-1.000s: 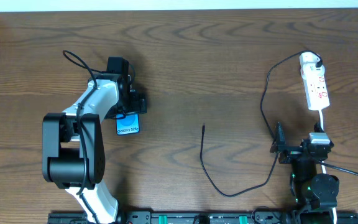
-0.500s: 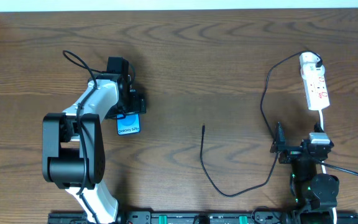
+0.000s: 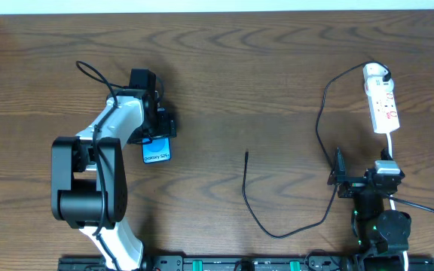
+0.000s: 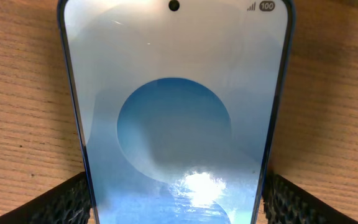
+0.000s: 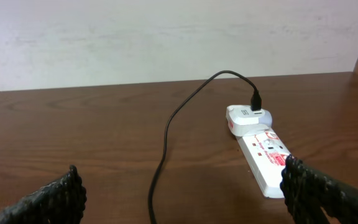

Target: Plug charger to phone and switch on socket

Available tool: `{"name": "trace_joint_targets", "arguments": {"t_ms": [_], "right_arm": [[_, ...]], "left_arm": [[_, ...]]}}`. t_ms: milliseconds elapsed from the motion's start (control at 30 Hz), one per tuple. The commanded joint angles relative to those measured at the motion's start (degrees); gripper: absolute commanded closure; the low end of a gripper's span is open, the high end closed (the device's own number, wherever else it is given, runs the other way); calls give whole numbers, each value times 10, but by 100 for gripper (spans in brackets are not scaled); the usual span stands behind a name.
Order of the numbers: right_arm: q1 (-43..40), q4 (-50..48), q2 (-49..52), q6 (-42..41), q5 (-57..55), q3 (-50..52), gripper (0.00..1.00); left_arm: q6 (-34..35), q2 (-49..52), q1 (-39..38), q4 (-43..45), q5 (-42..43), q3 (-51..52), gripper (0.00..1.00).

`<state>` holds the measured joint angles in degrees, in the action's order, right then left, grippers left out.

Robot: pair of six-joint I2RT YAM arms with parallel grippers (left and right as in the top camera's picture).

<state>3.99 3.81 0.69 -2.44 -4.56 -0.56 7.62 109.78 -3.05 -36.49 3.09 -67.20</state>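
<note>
Step in hand: securing the phone; cable not yet picked up.

The left gripper (image 4: 178, 204) straddles the phone (image 4: 176, 124), which lies flat, screen up, on the table (image 3: 224, 75). Pads (image 4: 67, 202) sit against both long edges, but it is still closing, not yet clamped on it. The right gripper (image 5: 194, 199) hangs with its jaws wide apart and holds nothing. The charger (image 3: 277, 234) has its far end already seated in the socket (image 3: 383, 102), and its loose tip rests mid-table, well apart from the phone. Next move likely calls for the right arm to pinch the cable just behind the tip and align it squarely with the phone's port. Switch position cannot be told.
</note>
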Motion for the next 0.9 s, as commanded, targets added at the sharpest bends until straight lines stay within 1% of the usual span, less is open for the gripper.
{"name": "trace_joint_targets", "arguments": {"t_ms": [0, 267, 333, 367, 600, 867], "right_arm": [[3, 0, -4, -7, -2, 2, 1], [3, 0, -4, -7, -2, 2, 1], [3, 0, -4, -7, -2, 2, 1], [3, 0, -4, -7, -2, 2, 1], [3, 0, -4, -7, -2, 2, 1], [3, 0, -4, -7, -2, 2, 1]], "left_arm": [[-2, 18, 2, -7, 3, 23, 16], [-2, 18, 2, -7, 3, 23, 16], [-1, 18, 2, -7, 3, 23, 17], [-1, 18, 2, -7, 3, 23, 20], [-1, 18, 2, -7, 4, 23, 21], [-1, 18, 2, -7, 4, 23, 25]]}}
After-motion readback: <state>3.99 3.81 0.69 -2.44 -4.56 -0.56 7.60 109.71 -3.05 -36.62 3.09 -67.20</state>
